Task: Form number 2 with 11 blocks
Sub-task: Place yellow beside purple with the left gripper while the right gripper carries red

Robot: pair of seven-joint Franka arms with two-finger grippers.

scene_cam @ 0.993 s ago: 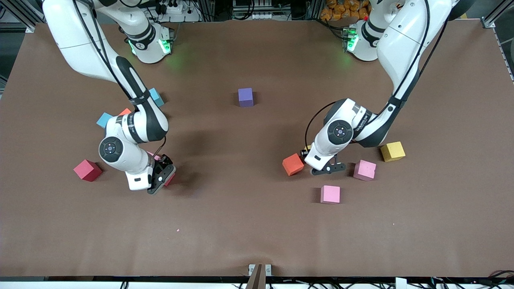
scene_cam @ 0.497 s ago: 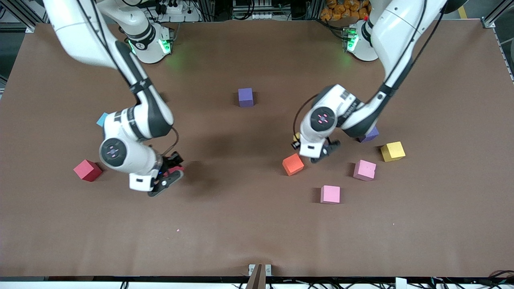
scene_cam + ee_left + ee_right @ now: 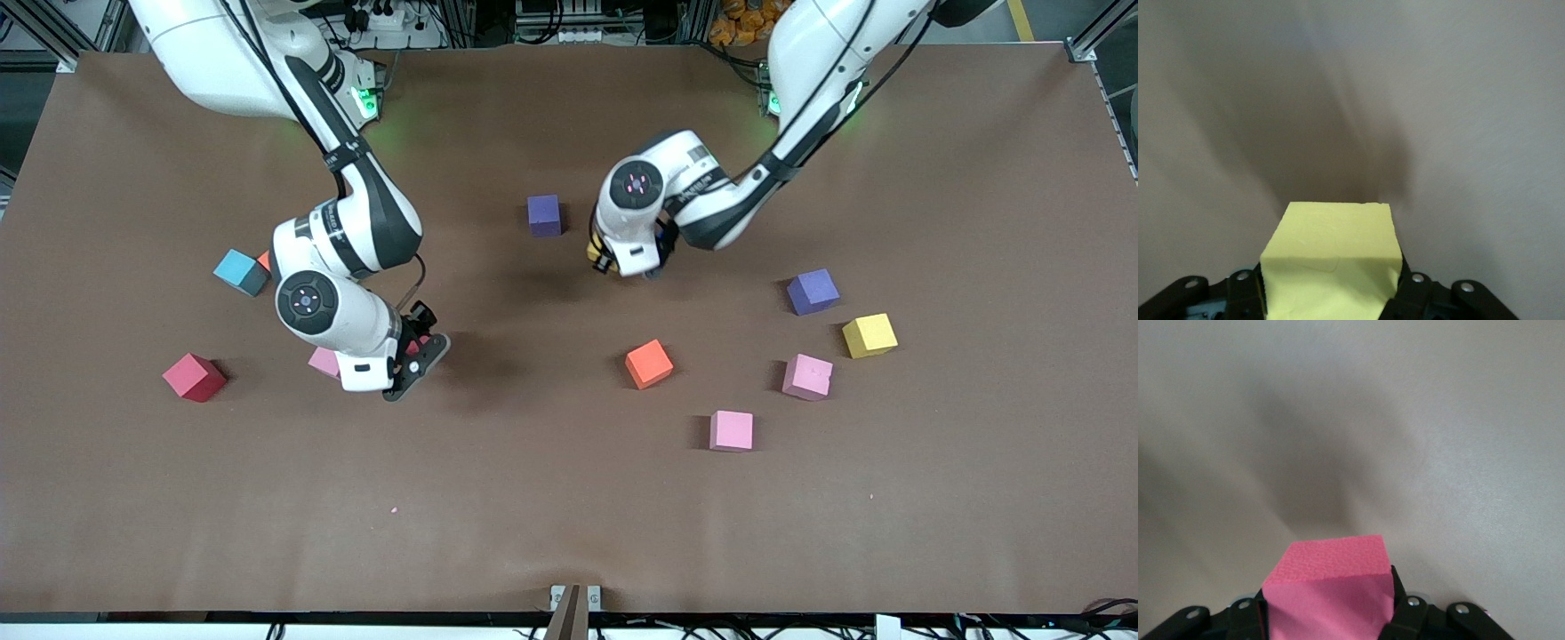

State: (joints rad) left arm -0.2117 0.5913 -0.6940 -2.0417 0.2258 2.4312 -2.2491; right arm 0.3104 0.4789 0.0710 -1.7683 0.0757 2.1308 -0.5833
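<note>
**Both arms lift their cubes away from the scattered blocks**

A second ago both arms were low among the blocks on the worktop (image 3: 569,516); now both are raised and carry a cube toward the middle. This suggests that the picking step is done for these two and the placing comes next. No part of the number 2 is laid out yet, so the task is at its beginning.

The left gripper (image 3: 1331,310) has its jaws clenched on a yellow cube (image 3: 1331,263), which sits between them and sticks out in front of them. It hangs over bare worktop, just beside the purple cube (image 3: 544,215).

The right gripper (image 3: 1328,630) has its jaws clenched on a red cube (image 3: 1328,593), held the same way, over bare worktop. A pink cube (image 3: 324,362) lies just beside these jaws.

The lift has uncovered a second purple cube (image 3: 813,292). The other blocks lie scattered, well apart from both jaws: an orange cube (image 3: 649,364), two more pink cubes (image 3: 807,377), another yellow cube (image 3: 869,335) and a red cube (image 3: 194,377).
</note>
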